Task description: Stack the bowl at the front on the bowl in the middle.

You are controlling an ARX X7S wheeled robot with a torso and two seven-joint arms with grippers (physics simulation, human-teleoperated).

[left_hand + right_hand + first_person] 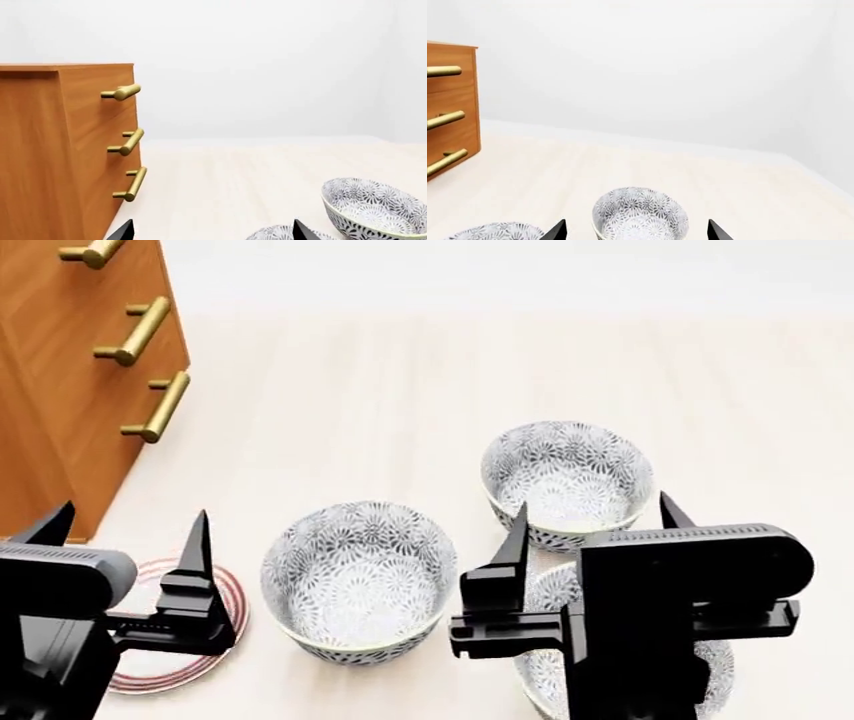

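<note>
Three grey-patterned bowls stand on the pale floor. The front bowl (pixel 727 665) is nearest me, mostly hidden under my right arm and out of both wrist views. The middle bowl (pixel 358 580) (pixel 494 232) (pixel 270 234) sits to its left, a little farther off. My right gripper (pixel 591 522) (pixel 635 231) hangs open above the front bowl, empty, its tips framing the far bowl (pixel 567 480) (pixel 640 215) (pixel 373 207). Left of the middle bowl, my left gripper (pixel 130 522) (pixel 212 230) is also open with nothing in it.
A wooden dresser (pixel 60 390) (pixel 60 150) with brass handles (pixel 158 408) stands at the far left. A red-rimmed round plate (pixel 200 660) lies on the floor under my left arm. Bare floor stretches beyond the bowls to a white wall.
</note>
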